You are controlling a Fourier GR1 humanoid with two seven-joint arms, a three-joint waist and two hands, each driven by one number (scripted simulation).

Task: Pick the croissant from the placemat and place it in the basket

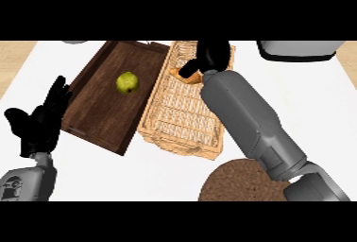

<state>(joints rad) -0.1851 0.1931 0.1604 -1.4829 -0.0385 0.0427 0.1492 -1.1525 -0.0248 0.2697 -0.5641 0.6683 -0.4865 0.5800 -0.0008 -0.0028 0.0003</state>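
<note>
Nearest the viewer, at lower right: round brown placemat (233,182), partly covered by the grey right forearm (254,127) crossing it on a diagonal toward the far side of the white counter (167,177). Beyond the placemat: pale wicker basket (182,111), long and rectangular, lying tilted beside a dark wooden tray (97,111), their long sides touching or nearly so. On the tray floor: a single yellow-green pear (127,82), upright, apart from the tray walls.

Over the far end of the basket: right hand (209,56), black, fingers curled downward and closed round the croissant (192,75). Visible only as a small orange-brown patch below and left of the fingers, within the basket's outline; whether resting on the weave or held just above it could not be told.

At the left edge: left hand (40,120), black, fingers straight and spread, pointing away from the viewer, holding nothing, just beside the tray's near left corner.

At the far right corner: part of a grey and white object (300,49), cut off by the frame. At far left: a small grey fragment (73,42), unidentifiable.
</note>
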